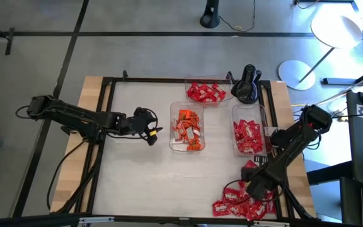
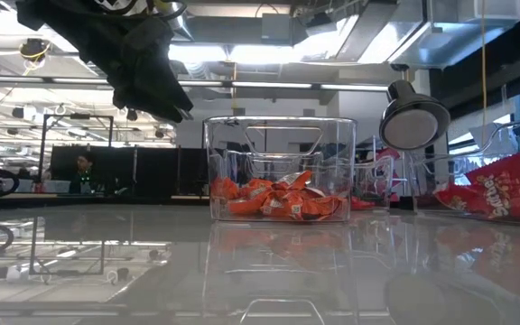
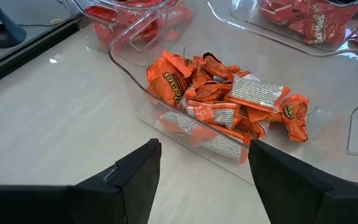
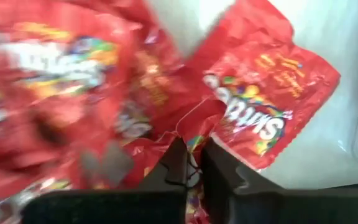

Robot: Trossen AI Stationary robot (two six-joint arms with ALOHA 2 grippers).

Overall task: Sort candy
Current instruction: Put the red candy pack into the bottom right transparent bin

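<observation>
Right wrist view: right gripper (image 4: pixel 193 163) clamped on Skittles packet (image 4: pixel 191 149) | left gripper (image 3: pixel 204 165) apart, facing Reese's candies (image 3: pixel 222 99)

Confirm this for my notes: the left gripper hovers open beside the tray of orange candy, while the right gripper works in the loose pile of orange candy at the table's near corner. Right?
Not quite. The pile under the right gripper is red candy, as the high and right wrist views show. The rest holds: the left gripper hovers open beside the tray of orange candy.
</observation>
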